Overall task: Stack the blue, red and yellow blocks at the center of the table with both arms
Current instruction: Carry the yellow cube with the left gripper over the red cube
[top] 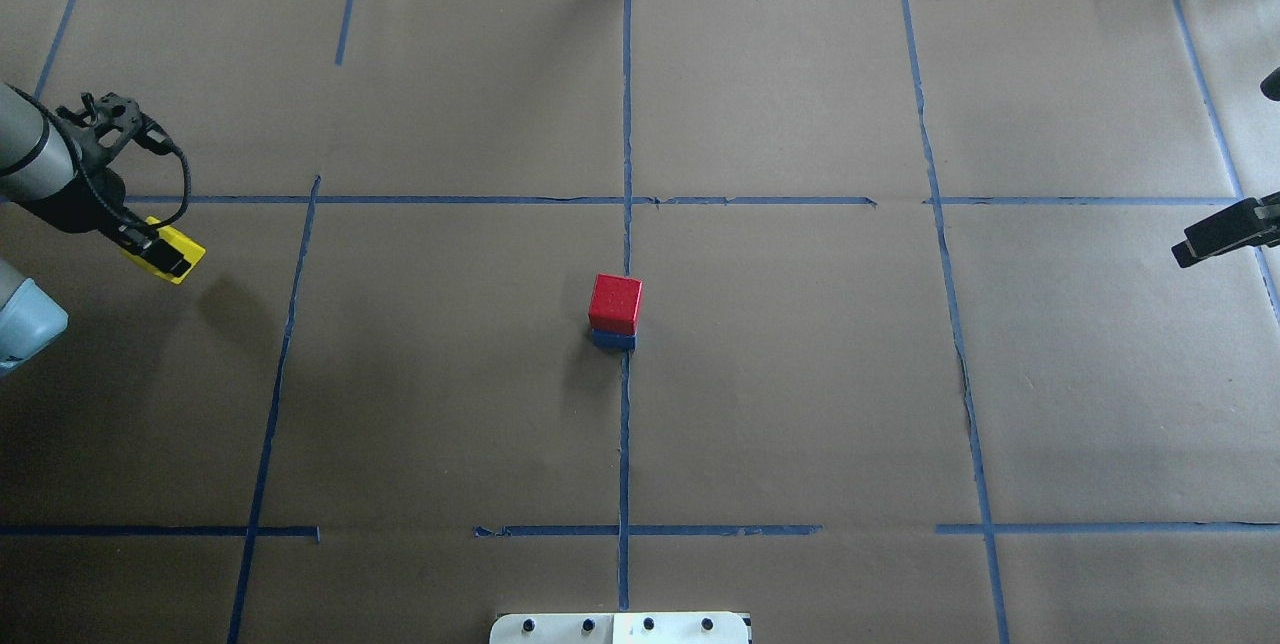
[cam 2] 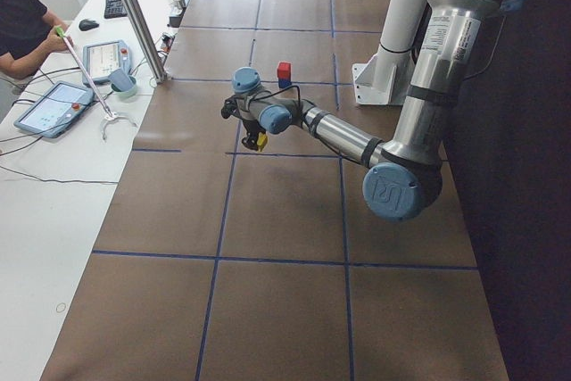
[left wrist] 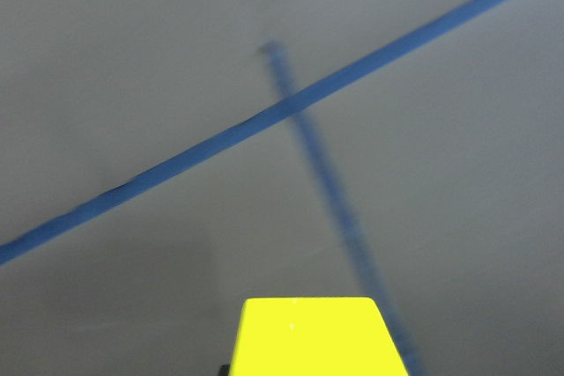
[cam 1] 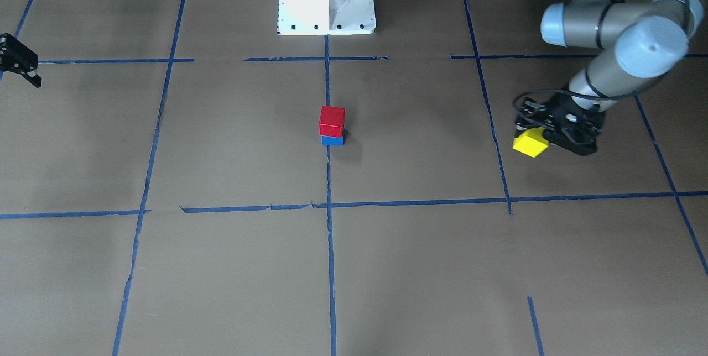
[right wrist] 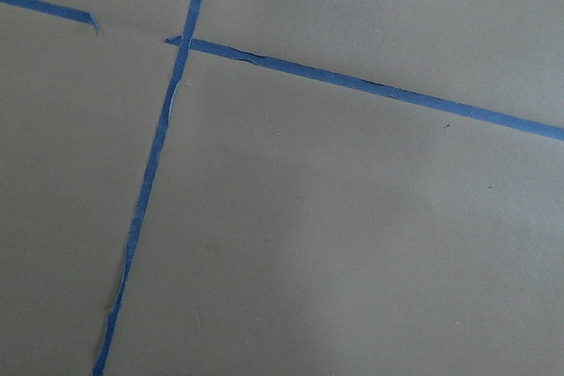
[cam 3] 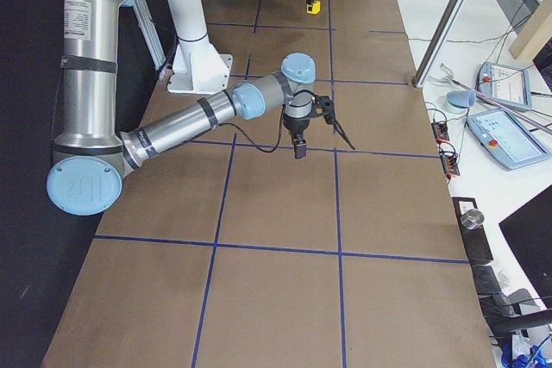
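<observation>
We are logging the left gripper (cam 1: 542,136) clasping the yellow block (cam 1: 529,144), the red block (cam 1: 332,120) sitting on the blue block (cam 1: 332,140), and the right gripper (top: 1192,248) open and empty.

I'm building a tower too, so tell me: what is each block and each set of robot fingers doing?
blue block: on the table, bottom of stack.
red block: stacked on blue block.
yellow block: held off the table.
left fingers: shut on yellow block.
right fingers: open, empty.

Blue-gridded brown table (cam 1: 221,151), red block (cam 1: 332,120), blue block (cam 1: 332,140), yellow block (cam 1: 530,143)
</observation>
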Available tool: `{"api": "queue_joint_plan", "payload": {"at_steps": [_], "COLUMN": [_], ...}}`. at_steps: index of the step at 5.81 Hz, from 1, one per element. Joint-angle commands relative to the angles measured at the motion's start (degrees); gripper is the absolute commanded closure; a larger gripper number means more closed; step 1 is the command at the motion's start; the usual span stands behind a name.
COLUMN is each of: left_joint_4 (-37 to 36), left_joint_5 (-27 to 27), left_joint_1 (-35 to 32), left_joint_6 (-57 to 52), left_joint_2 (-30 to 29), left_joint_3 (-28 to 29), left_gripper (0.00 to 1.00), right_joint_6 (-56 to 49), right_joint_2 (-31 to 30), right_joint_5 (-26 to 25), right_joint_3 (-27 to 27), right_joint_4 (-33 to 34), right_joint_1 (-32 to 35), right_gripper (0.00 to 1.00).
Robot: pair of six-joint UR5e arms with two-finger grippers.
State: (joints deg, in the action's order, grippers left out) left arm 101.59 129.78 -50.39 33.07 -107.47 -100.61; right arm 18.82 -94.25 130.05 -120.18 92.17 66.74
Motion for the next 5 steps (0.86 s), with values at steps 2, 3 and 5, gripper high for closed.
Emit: {"api": "queue_joint_plan", "payload": {"at_steps": [2,3,5], "left_joint_4": [-18.72,-23.14,-24.51], "left_joint_5": [-11.17,-13.47,-19.29], "left_joint_1": [15.90,16.98,21.38], "left_joint_6": [32.28,35.54,36.10], "left_joint_2": [-24.73,-30.20,-35.67], "left_joint_3": [-1.70,-0.30,6.08], "left_gripper": [1.00,1.00,1.00], "right_joint_6": [-0.37,-0.37,-0.28], "right_joint_2": [0.12,0.64,0.82], "right_joint_5": [-0.32,-0.32,-0.32], "right_joint_3": [0.65,1.09,1.53], "right_joint_4": [-0.06,-0.06,-0.06], "right_joint_1": [0.59,0.50,0.50], "right_gripper": [0.00,0.00,0.00]}}
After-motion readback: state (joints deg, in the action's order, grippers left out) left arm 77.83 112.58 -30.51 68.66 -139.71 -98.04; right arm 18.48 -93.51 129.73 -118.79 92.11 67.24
